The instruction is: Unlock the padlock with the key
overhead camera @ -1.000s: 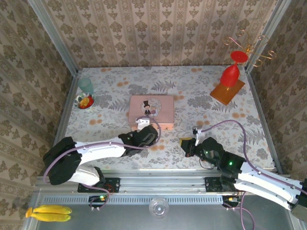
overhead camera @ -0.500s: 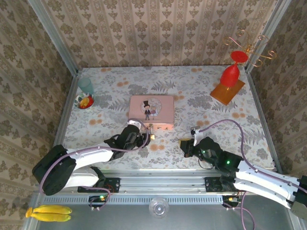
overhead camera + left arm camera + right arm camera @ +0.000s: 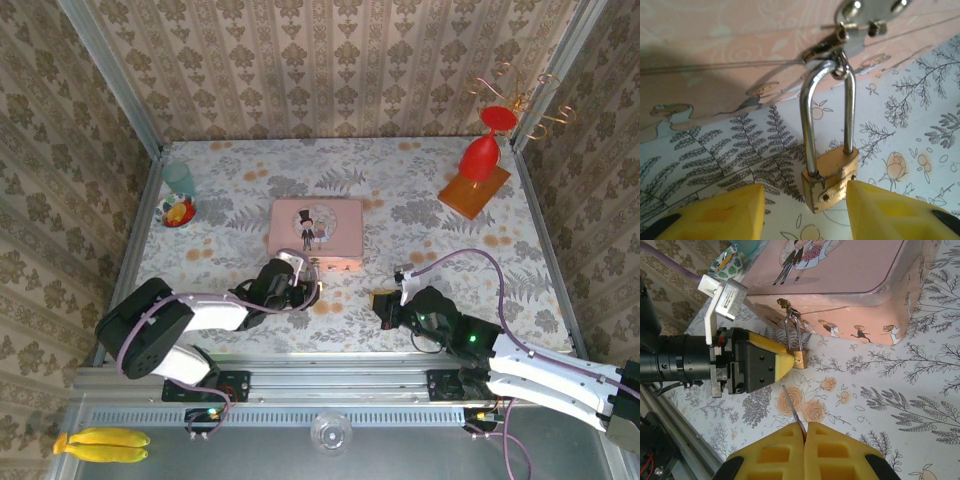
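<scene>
One banana bunch [image 3: 100, 444]: yellow, on the metal ledge well behind the left gripper [image 3: 308, 290].
Right gripper [image 3: 805, 432]: yellow fingers pressed together on the key [image 3: 792, 412], a thin silvery blade poking out ahead of the tips.
Ahead of the key: a short stretch of the flowered table [image 3: 420, 230], then the padlock [image 3: 832, 180], slightly to the left of the blade.
Left gripper: jaws apart, one yellow finger on each side of the padlock body, not clamped on it. One finger sits just beside the brass; whether it touches cannot be told.
Padlock: small brass-yellow body with stamped lettering too small to read. Both legs of its long silvery U-shaped shackle are seated in the body. The shackle hangs from the metal hasp [image 3: 860, 15], body down at the table.
Pink box [image 3: 315, 225]: just beyond the left gripper, lid shut, a bride-and-groom picture on top, contents hidden.
Far left of the left gripper: teal cup [image 3: 180, 178]; beside it a small dish [image 3: 178, 212] holding red and yellow pieces.
Far right of the right gripper: red goblet [image 3: 480, 155] on an orange block [image 3: 473, 192].
</scene>
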Robot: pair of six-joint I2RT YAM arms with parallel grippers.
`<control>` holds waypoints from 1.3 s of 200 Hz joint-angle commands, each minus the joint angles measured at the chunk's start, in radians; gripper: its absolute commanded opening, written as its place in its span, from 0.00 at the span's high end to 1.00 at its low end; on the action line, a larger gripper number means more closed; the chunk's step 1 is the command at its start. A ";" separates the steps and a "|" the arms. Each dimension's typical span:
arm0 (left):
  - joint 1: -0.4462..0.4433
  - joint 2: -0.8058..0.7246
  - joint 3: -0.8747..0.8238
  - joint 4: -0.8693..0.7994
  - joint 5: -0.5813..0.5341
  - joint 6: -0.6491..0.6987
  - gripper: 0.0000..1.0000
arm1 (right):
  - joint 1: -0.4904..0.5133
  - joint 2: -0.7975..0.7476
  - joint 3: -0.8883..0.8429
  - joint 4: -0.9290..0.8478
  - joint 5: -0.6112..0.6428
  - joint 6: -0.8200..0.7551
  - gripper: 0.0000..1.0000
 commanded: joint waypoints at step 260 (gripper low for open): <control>-0.042 0.034 -0.067 0.359 0.045 -0.275 0.94 | 0.012 0.056 -0.026 0.069 0.068 0.238 1.00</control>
